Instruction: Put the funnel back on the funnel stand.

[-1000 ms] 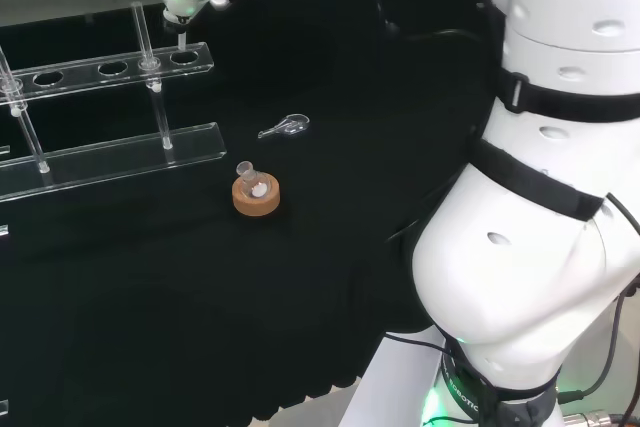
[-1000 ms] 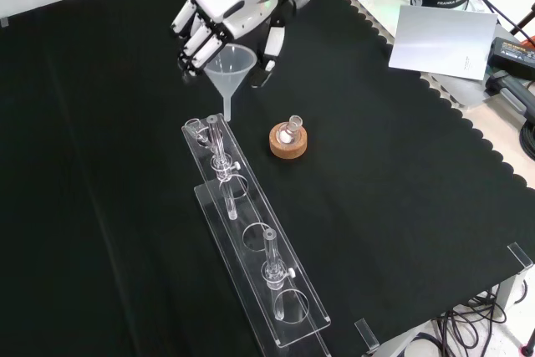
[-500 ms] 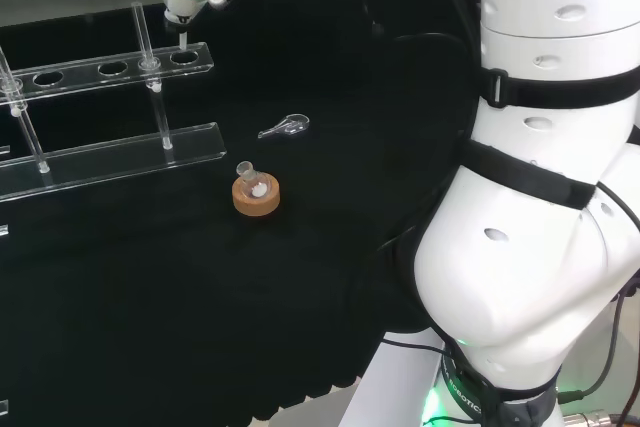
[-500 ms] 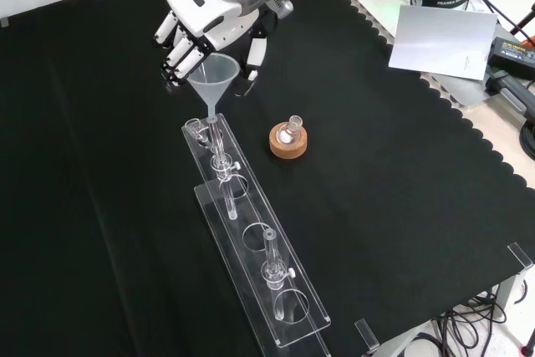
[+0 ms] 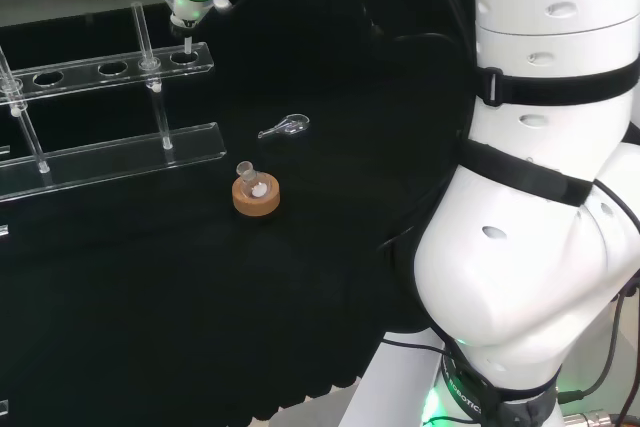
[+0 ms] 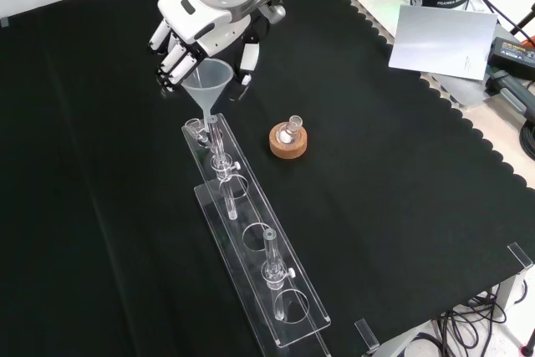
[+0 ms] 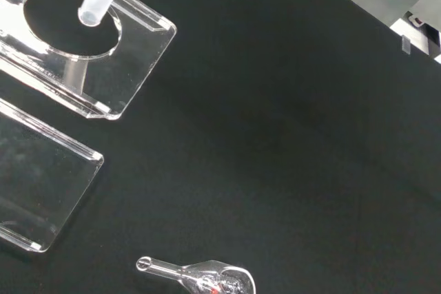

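Hand (image 6: 206, 18) curled around funnel (image 6: 207, 83), gripping its cone so the stem hangs straight over the end hole of the stand (image 6: 251, 244), ready to lower.

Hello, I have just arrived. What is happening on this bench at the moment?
A white robot arm with a black and white hand holds a clear plastic funnel above the end hole of a clear acrylic funnel stand. In the wrist view the funnel's stem tip sits over that hole, not yet lowered through it. Beside the stand, a small clear flask sits in a cork ring, and a small glass weighing scoop lies on the black cloth.
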Tool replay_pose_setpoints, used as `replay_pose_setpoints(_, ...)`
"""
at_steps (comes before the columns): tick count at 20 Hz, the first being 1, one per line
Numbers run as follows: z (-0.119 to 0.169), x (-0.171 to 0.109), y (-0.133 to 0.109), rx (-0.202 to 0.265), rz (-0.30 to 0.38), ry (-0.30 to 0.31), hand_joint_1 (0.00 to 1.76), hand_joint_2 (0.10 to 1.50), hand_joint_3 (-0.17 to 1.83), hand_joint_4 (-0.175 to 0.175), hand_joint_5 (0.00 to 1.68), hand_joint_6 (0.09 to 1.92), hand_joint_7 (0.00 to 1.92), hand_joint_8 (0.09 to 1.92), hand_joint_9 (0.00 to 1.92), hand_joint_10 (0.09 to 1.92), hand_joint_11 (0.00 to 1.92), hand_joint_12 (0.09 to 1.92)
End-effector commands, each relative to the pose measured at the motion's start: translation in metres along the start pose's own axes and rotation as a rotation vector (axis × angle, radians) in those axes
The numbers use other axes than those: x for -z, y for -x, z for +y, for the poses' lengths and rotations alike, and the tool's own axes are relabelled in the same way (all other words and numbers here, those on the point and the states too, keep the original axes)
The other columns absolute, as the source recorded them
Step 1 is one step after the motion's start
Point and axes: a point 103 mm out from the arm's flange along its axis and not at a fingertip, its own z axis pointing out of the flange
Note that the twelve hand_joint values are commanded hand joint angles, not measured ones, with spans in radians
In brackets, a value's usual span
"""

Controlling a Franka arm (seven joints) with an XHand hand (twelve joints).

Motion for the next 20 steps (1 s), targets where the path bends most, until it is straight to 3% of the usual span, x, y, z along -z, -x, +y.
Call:
replay_pose_setpoints(1,0.006,-0.006,-0.005,0.01,-0.005,-0.016,0.74,0.8,0.45,-0.027,0.5,0.5,0.69,0.73,1.12,0.47,0.71,1.22)
replay_pose_setpoints(15,0.019,-0.027,-0.032,0.048,-0.029,-0.06,0.74,0.79,0.45,-0.026,0.5,0.5,0.68,0.73,1.09,0.46,0.71,1.22)
replay_pose_setpoints(20,0.016,-0.03,-0.033,0.071,-0.009,-0.077,0.68,0.77,0.43,-0.031,0.39,0.35,0.45,0.73,0.78,0.49,0.62,1.26)
